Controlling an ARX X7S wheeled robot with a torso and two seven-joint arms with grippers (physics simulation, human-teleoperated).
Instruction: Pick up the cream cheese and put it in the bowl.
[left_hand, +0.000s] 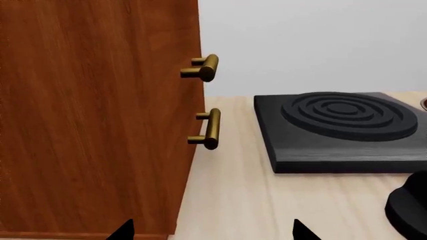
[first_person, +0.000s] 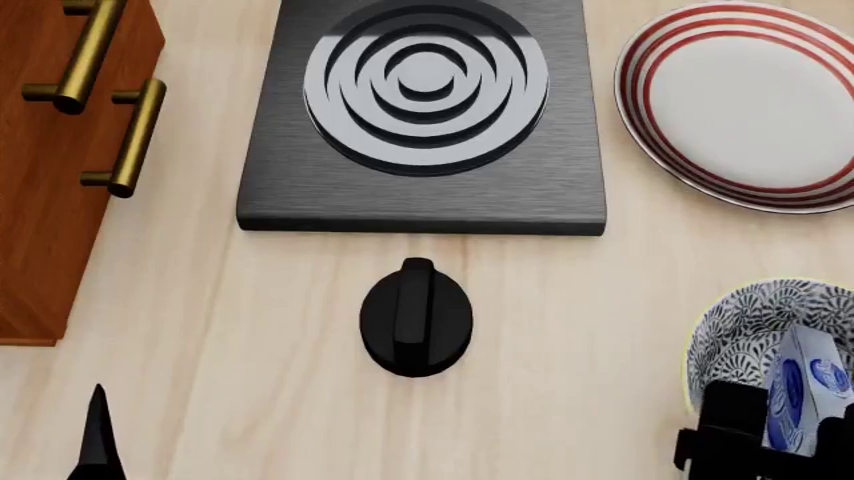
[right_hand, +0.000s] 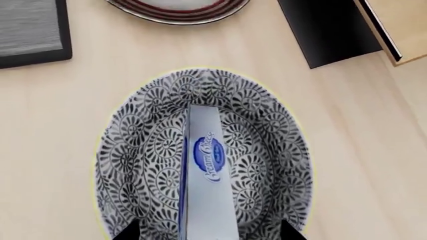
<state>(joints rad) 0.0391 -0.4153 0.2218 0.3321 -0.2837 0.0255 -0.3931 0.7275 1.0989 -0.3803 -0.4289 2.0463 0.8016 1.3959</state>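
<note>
The cream cheese (right_hand: 208, 170), a silvery-blue box with a dark blue oval logo, lies lengthwise inside the patterned bowl (right_hand: 140, 150). My right gripper (right_hand: 209, 231) hangs right above the bowl, its fingertips (right_hand: 128, 231) spread wide on both sides of the box with gaps to it. In the head view the bowl (first_person: 741, 325) is at the lower right, with the box (first_person: 807, 385) in it and the right gripper (first_person: 787, 440) over it. My left gripper (left_hand: 212, 232) is open and empty beside the wooden cabinet (left_hand: 93, 115).
A black stove plate (first_person: 424, 110) with a ring burner lies at the middle back, with a black knob (first_person: 416, 318) in front of it. A red-striped white plate (first_person: 754, 100) is at the back right. The cabinet with brass handles (first_person: 120, 140) stands on the left.
</note>
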